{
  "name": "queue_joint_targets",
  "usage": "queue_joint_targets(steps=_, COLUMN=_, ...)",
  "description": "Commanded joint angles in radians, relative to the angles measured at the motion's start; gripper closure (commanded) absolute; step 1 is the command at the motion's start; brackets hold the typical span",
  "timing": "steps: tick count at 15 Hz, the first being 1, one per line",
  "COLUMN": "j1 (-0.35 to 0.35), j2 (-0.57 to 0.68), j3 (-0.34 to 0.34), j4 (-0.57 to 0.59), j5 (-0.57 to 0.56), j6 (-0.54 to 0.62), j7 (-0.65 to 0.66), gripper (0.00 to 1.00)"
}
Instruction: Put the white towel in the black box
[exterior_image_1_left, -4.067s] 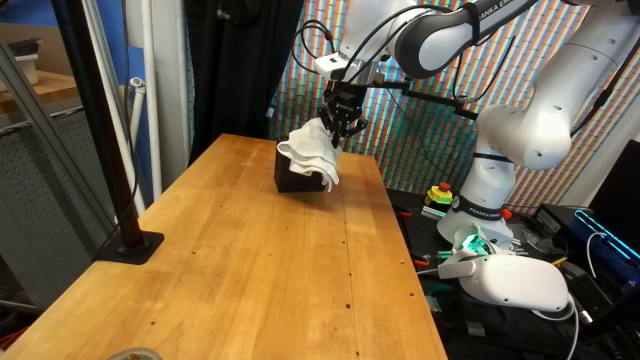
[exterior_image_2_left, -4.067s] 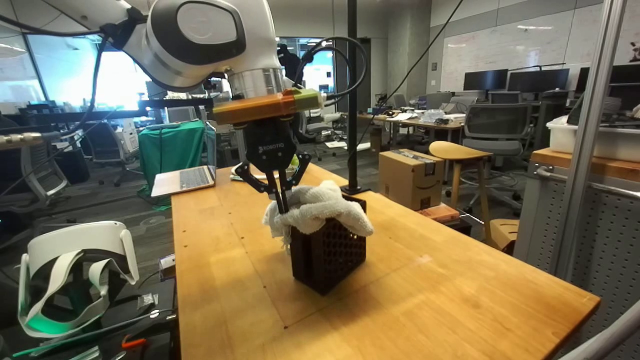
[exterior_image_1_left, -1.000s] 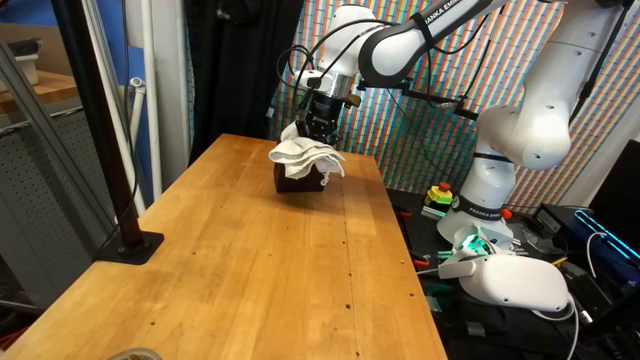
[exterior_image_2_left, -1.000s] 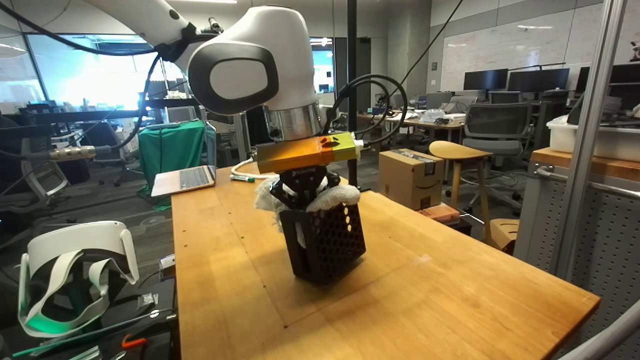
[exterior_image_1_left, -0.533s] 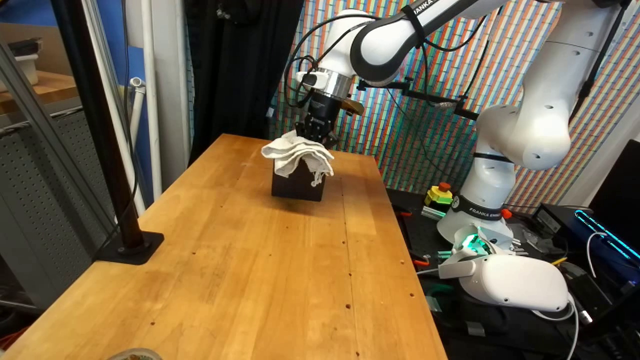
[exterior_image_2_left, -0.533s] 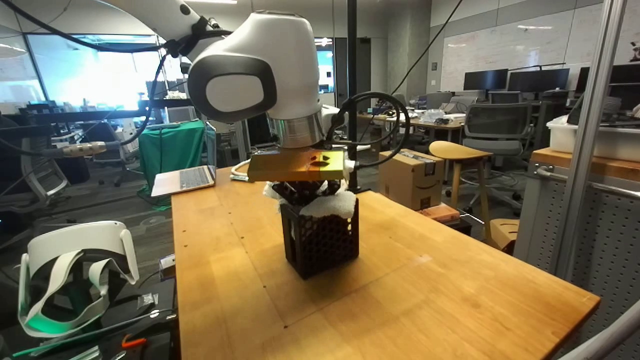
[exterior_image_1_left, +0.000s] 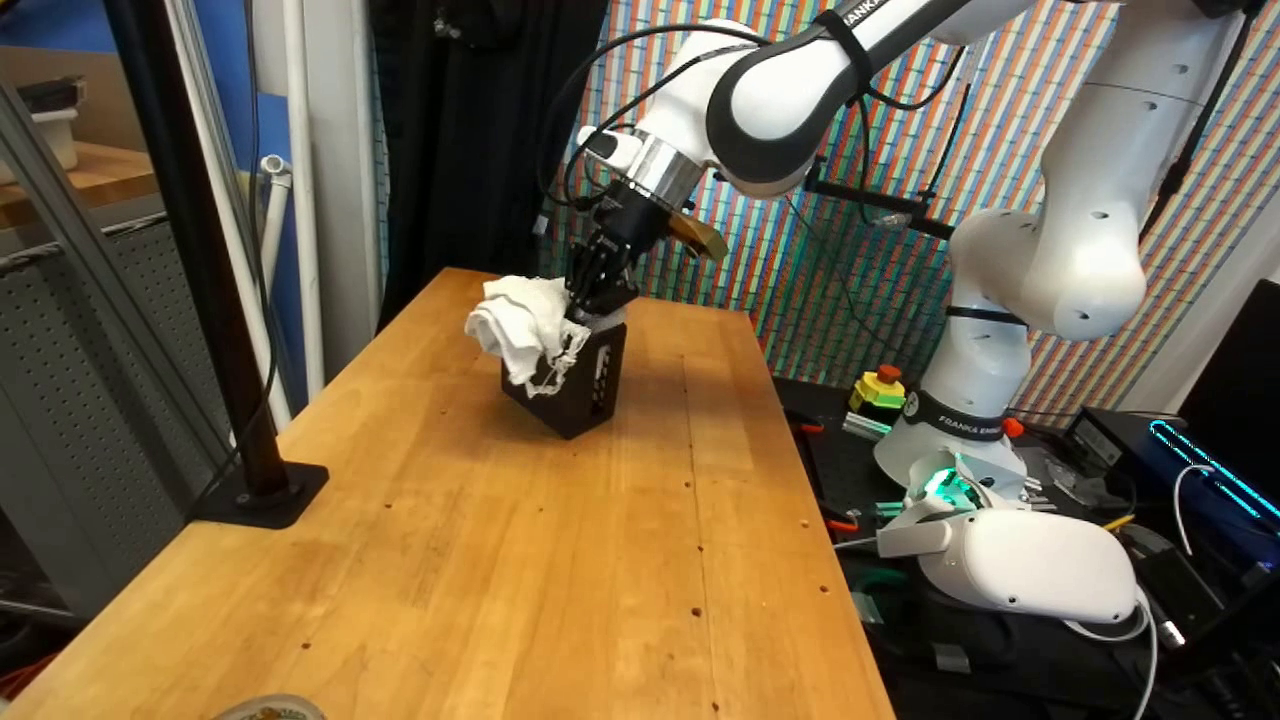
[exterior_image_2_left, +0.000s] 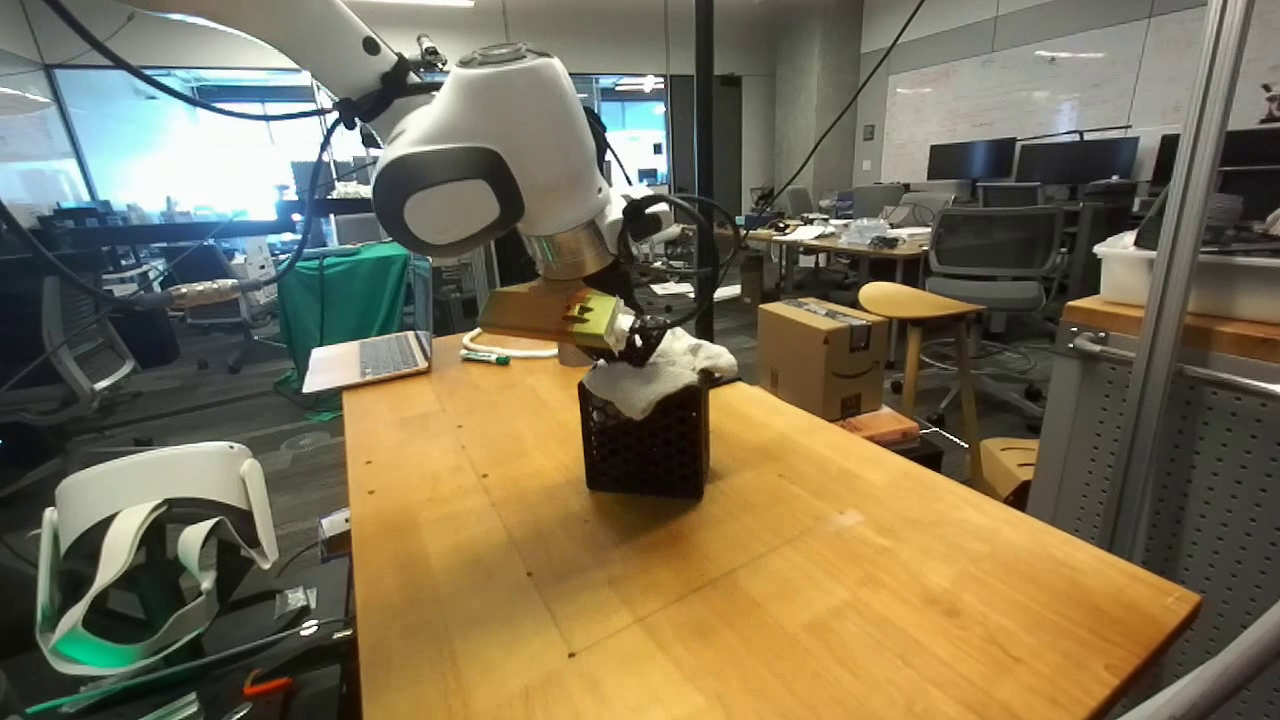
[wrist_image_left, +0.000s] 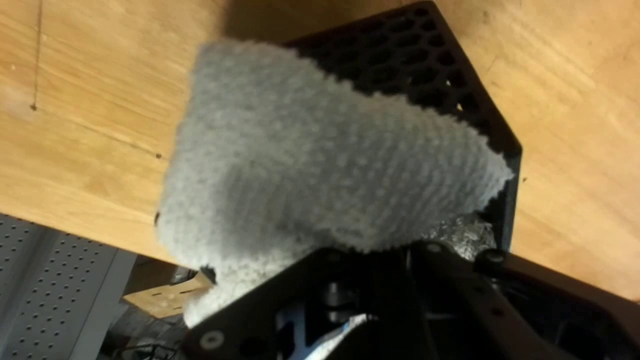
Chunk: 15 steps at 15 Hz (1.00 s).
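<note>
The black box (exterior_image_1_left: 565, 412) stands on the wooden table and shows in the other exterior view (exterior_image_2_left: 645, 460) and the wrist view (wrist_image_left: 380, 52). It is turned; I cannot tell whether its base is flat. The white towel (exterior_image_1_left: 520, 325) is bunched over the box's opening and drapes outside its wall; it also shows in an exterior view (exterior_image_2_left: 648, 382) and the wrist view (wrist_image_left: 300, 150). My gripper (exterior_image_1_left: 598, 290) leans tilted into the box mouth. It appears shut on the towel, with linkages close together in the wrist view (wrist_image_left: 387, 255); the fingertips are hidden.
Crinkled shiny material (wrist_image_left: 467, 232) shows inside the box. A black pole base (exterior_image_1_left: 262, 495) stands at the table's edge. A laptop (exterior_image_2_left: 372, 360), green marker (exterior_image_2_left: 486, 357) and white cable (exterior_image_2_left: 510, 348) lie at the table's far end.
My gripper has lowered into the box mouth and tilted. The box has turned and shifted along with it. The towel has swung to the side and hangs over a box wall.
</note>
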Motion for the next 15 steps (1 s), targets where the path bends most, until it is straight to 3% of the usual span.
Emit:
queue_joint_targets(steps=1, j1=0.014, j2=0.0, j3=0.05, j4=-0.013, j5=-0.04, j6=0.207, j7=0.184, gripper=0.95)
queue_joint_targets(steps=5, j1=-0.057, j2=-0.018, j3=0.088, j4=-0.068, j5=-0.306, j6=0.379, j7=0.402, gripper=0.92)
queue_joint_targets(steps=6, j1=-0.046, j2=-0.026, j3=0.05, j4=-0.079, j5=-0.398, j6=0.395, j7=0.458, gripper=0.91)
queue_joint_targets(steps=8, j1=-0.071, j2=-0.048, j3=0.034, j4=-0.078, j5=-0.52, j6=0.395, j7=0.519, gripper=0.92)
queue_joint_targets(steps=9, j1=-0.135, j2=-0.053, j3=0.088, j4=-0.066, j5=-0.554, j6=0.391, j7=0.537, gripper=0.92)
queue_joint_targets(steps=10, j1=-0.156, j2=-0.061, j3=0.098, j4=-0.057, j5=-0.596, j6=0.382, j7=0.563, gripper=0.92)
queue_joint_targets(steps=12, j1=-0.196, j2=-0.069, j3=0.133, j4=-0.034, j5=-0.646, j6=0.381, j7=0.597, gripper=0.78)
queue_joint_targets(steps=13, j1=-0.202, j2=-0.068, j3=0.149, j4=-0.018, j5=-0.655, j6=0.383, j7=0.607, gripper=0.59)
queue_joint_targets(steps=15, j1=-0.218, j2=-0.05, j3=0.183, j4=0.02, j5=-0.67, j6=0.384, j7=0.629, gripper=0.45)
